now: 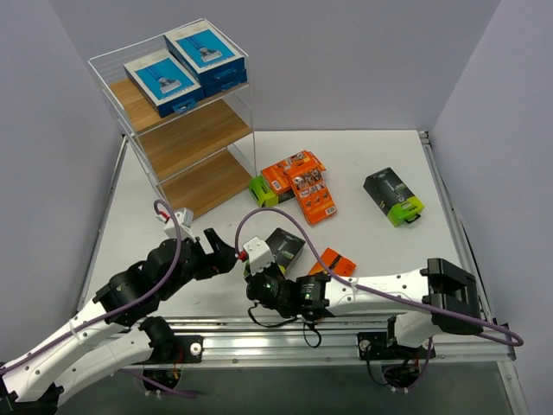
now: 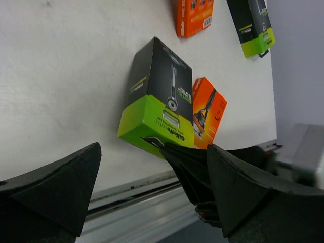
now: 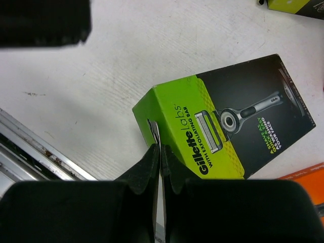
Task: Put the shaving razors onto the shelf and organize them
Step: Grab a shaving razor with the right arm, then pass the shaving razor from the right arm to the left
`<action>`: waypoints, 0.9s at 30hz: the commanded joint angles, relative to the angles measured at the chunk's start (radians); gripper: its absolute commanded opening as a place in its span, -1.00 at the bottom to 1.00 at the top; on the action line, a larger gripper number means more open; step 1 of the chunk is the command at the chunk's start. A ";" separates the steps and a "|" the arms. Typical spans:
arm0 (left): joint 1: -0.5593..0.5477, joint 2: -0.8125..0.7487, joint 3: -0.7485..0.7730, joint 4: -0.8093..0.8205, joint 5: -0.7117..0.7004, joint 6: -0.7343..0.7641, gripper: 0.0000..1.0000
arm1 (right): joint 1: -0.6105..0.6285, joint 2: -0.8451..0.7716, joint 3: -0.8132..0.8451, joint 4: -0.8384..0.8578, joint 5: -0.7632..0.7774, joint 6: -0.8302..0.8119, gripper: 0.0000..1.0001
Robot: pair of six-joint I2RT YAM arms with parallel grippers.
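**Top view.**
- The shelf (image 1: 194, 138) is a tall three-tier rack of light wooden boards in a thin white wire frame. It stands well beyond both tools, off to the far left.
- Two blue-and-white razor packs (image 1: 162, 82) lie side by side on its top board.
- The left gripper (image 1: 222, 251) and right gripper (image 1: 262, 264) come close together at the near edge of the white table (image 1: 380, 251).
- Just past the right gripper's tips we find a black razor pack with a lime-green end (image 1: 285, 245).
- Farther ahead lies a cluster of bright orange packs (image 1: 302, 183), and off to its right a second black-and-lime pack (image 1: 393, 197).

**Left wrist view.**
- The left gripper (image 2: 152, 152) is spread wide and holds nothing.
- The black pack (image 2: 162, 86) sits just ahead of its fingers, with the right gripper's dark tips at the lime end.

**Right wrist view.**
- The right gripper (image 3: 158, 152) is pressed together, pinching the thin hang tab at the pack's (image 3: 243, 116) lime end.
- We cannot tell whether the pack is clear of the table.

**Step in hand, as we judge it** — this pack is being passed from right to left.

**Next move** — the left fingers should close on the pack's body before the tab is released. A long reach to the shelf follows.
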 commanded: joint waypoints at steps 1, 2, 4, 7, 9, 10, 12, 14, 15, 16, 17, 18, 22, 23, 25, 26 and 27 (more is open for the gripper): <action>0.014 -0.052 -0.079 0.071 0.107 -0.189 0.88 | 0.018 -0.116 -0.016 0.058 0.056 0.038 -1.00; 0.015 -0.067 -0.099 0.088 0.124 -0.232 0.88 | 0.026 -0.134 -0.024 0.069 0.057 0.042 -1.00; 0.018 -0.079 -0.162 0.123 0.136 -0.275 0.88 | 0.033 -0.186 -0.053 0.087 0.057 0.045 -1.00; 0.020 -0.099 -0.252 0.221 0.166 -0.334 0.88 | 0.044 -0.240 -0.082 0.112 0.047 0.043 -1.00; 0.020 -0.108 -0.282 0.267 0.163 -0.332 0.88 | 0.055 -0.249 -0.079 0.103 0.045 0.045 -1.00; 0.020 -0.108 -0.292 0.290 0.153 -0.338 0.88 | 0.058 -0.248 -0.076 0.098 0.047 0.043 -1.00; 0.022 -0.111 -0.311 0.315 0.121 -0.358 0.88 | 0.076 -0.243 -0.073 0.086 0.051 0.045 -1.00; 0.023 -0.108 -0.320 0.356 0.109 -0.384 0.88 | 0.088 -0.243 -0.075 0.084 0.054 0.049 -1.00; 0.025 -0.102 -0.329 0.368 0.106 -0.398 0.88 | 0.093 -0.242 -0.076 0.083 0.056 0.052 -1.00; 0.026 -0.089 -0.334 0.385 0.106 -0.434 0.88 | 0.101 -0.243 -0.079 0.086 0.056 0.055 -1.00; 0.032 -0.082 -0.338 0.393 0.106 -0.455 0.88 | 0.105 -0.243 -0.084 0.087 0.057 0.060 -1.00; 0.032 -0.079 -0.354 0.407 0.106 -0.476 0.88 | 0.108 -0.248 -0.088 0.091 0.056 0.063 -1.00; 0.034 -0.050 -0.433 0.589 0.149 -0.557 0.88 | 0.119 -0.257 -0.105 0.103 0.057 0.075 -1.00; 0.034 -0.041 -0.447 0.611 0.179 -0.592 0.88 | 0.124 -0.261 -0.105 0.101 0.060 0.075 -1.00; 0.035 -0.003 -0.469 0.664 0.213 -0.628 0.88 | 0.130 -0.262 -0.102 0.095 0.068 0.078 -1.00; 0.034 0.008 -0.470 0.665 0.247 -0.634 0.88 | 0.134 -0.263 -0.101 0.094 0.074 0.078 -1.00; 0.035 0.020 -0.470 0.660 0.261 -0.640 0.88 | 0.138 -0.263 -0.101 0.094 0.077 0.077 -1.00</action>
